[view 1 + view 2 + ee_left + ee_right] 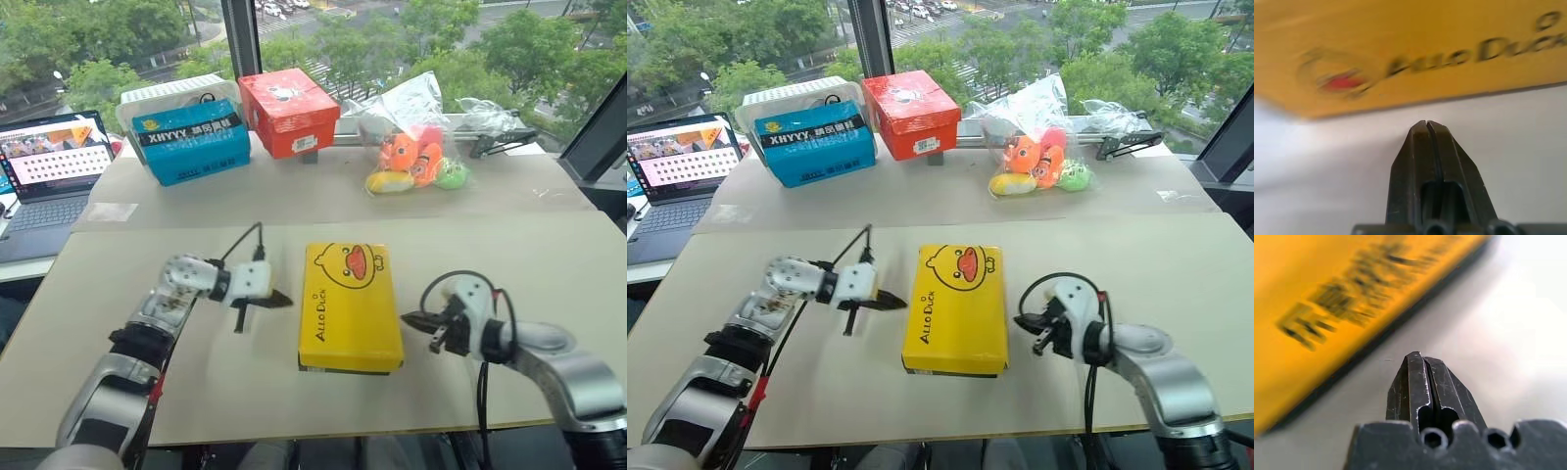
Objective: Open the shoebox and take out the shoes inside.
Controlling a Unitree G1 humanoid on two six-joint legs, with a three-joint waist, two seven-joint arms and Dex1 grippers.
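The shoebox (351, 305) lies closed in the middle of the table, its yellow lid showing a duck face and "Allo Duck". The shoes are hidden. My left gripper (284, 300) is shut and points at the box's left long side, a short gap away. On the other side, my right gripper (408, 318) is shut too, its tip just off the box's right edge about midway along. The left wrist view shows shut fingers (1426, 147) before the yellow lid (1400, 44). In the right wrist view, shut fingers (1420, 377) sit beside the lid and black base (1327, 308).
A blue box (191, 142) and a red-orange box (289, 110) stand at the back. A clear bag of plush toys (411, 157) lies at the back right. A laptop (49, 166) sits at the far left. The table's front edge runs a good way behind both grippers.
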